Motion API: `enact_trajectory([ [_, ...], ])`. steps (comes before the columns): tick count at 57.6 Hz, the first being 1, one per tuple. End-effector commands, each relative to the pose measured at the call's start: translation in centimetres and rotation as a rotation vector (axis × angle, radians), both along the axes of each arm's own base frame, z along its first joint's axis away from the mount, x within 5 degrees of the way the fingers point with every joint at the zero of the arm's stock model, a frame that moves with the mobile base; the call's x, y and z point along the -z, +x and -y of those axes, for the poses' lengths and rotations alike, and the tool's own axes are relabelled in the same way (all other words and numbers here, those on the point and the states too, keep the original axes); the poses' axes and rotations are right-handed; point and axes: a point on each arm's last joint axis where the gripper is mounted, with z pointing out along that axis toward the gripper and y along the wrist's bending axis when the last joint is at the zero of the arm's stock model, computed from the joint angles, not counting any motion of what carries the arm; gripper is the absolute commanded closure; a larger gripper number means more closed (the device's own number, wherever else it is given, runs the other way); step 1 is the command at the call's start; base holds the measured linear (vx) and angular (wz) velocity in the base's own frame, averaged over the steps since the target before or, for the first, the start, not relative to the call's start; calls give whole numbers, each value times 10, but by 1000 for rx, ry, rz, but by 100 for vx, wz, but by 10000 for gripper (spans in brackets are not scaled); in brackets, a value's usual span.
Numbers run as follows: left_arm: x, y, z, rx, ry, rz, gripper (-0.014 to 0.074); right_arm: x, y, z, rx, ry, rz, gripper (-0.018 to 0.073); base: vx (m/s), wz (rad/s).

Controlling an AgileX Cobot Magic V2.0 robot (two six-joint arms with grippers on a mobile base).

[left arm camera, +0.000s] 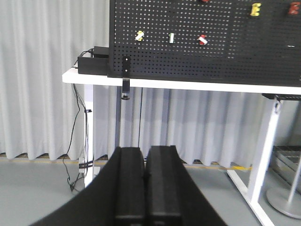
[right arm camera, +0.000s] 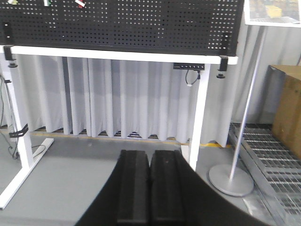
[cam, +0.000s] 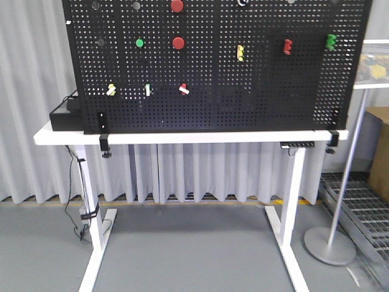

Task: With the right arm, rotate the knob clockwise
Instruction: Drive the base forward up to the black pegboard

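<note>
A black pegboard (cam: 213, 79) stands on a white table (cam: 182, 137). Three small knobs sit in a row on its upper right: yellow (cam: 240, 52), red (cam: 287, 46) and green (cam: 330, 41). I cannot tell which one the task means. The left wrist view also catches the yellow knob (left arm camera: 255, 9) at its top edge. My left gripper (left arm camera: 146, 151) is shut and empty, low and well back from the board. My right gripper (right arm camera: 150, 154) is shut on nothing too, facing the table's right leg (right arm camera: 200, 117). Neither gripper shows in the front view.
Round red buttons (cam: 178, 42) and a green one (cam: 140, 43) sit on the board's left, with small toggles (cam: 184, 89) below. A black box (cam: 65, 115) rests on the table's left end. A pole stand (cam: 328, 243), cardboard box (cam: 380, 152) and floor grating (cam: 358, 201) are at right.
</note>
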Motion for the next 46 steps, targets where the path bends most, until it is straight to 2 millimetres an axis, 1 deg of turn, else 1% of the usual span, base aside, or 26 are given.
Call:
enact_trajectory([
  [1,-3,0,-1,-11,-20,68,603,-7,0,0,-2,-8,90,568,48,3],
  [46,-3,0,-1,-11,-20,68,603,-7,0,0,-2,-8,90,568,47,4],
])
